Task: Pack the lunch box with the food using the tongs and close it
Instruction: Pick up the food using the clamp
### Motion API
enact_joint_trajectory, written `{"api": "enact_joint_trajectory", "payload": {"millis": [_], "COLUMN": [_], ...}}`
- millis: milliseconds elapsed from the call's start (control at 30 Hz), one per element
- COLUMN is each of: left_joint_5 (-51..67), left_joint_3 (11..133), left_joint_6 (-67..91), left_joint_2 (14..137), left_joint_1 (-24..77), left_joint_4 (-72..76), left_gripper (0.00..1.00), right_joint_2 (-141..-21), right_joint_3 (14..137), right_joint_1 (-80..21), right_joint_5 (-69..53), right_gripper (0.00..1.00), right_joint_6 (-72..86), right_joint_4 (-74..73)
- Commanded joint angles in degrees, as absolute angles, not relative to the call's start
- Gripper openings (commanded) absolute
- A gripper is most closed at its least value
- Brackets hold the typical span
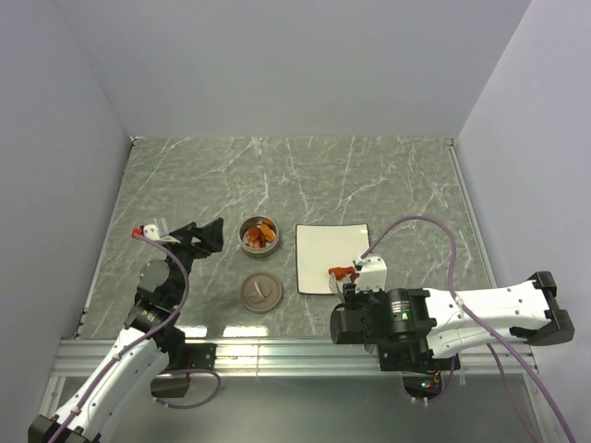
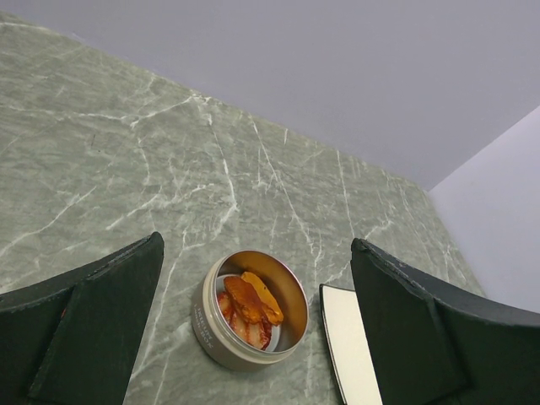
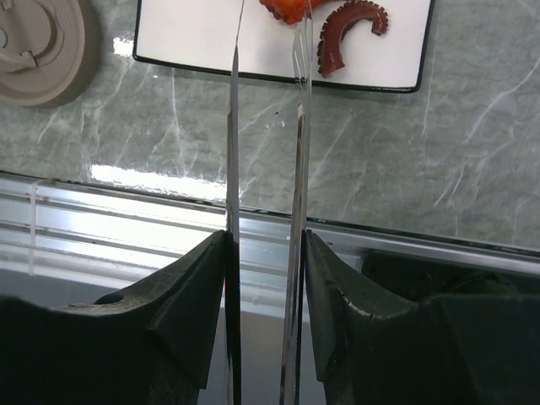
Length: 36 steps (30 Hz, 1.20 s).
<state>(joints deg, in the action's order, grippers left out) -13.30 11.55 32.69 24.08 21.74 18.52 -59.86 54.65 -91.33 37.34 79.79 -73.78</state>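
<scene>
The lunch box (image 1: 259,234), a small round silver tin, stands open with orange-brown and reddish food (image 2: 250,305) inside. Its disc lid (image 1: 259,292) lies flat just in front of it. My left gripper (image 1: 209,236) hovers left of the tin, open and empty, and the tin (image 2: 221,333) shows between its fingers. My right gripper (image 3: 266,236) is shut on the tongs (image 3: 234,126), whose two thin arms reach over the near edge of the white plate (image 3: 198,34). An orange piece (image 3: 289,8) lies at the tong tips, with a dark red curved piece (image 3: 350,35) beside it.
The white square plate (image 1: 323,249) sits right of the tin, with the two pieces (image 1: 343,272) at its near right corner. An aluminium rail (image 1: 277,355) runs along the table's near edge. Grey walls close in the table on three sides.
</scene>
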Motion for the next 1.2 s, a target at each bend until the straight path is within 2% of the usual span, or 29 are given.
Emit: {"api": "enact_joint_trajectory", "payload": {"millis": [0,400,800,1167], "left_joint_5": [-12.1,-12.2,-12.3,-12.1], "left_joint_3": [11.3,11.4,11.4,11.4], "left_joint_6": [33.4,33.5,33.6,33.5], "left_joint_2": [23.1,22.9,23.0,23.3], "left_joint_1": [21.9,21.9,21.9,21.9], "left_joint_4": [19.5,19.3,19.2,19.3], "left_gripper": [1.0,0.99,1.0,1.0], "right_joint_2": [-59.1,-56.1,-54.4,-60.3], "right_joint_3": [53.4,48.8,43.7,44.9], "right_joint_1": [-91.8,-89.7,-78.4,-73.3], "right_joint_5": [40.2,40.2,37.1,35.4], "right_gripper": [0.49,0.52,0.52,0.52], "right_joint_6": [84.1,78.2,66.3,58.4], "right_joint_4": [-75.0,-66.2,-55.6,-49.7]}}
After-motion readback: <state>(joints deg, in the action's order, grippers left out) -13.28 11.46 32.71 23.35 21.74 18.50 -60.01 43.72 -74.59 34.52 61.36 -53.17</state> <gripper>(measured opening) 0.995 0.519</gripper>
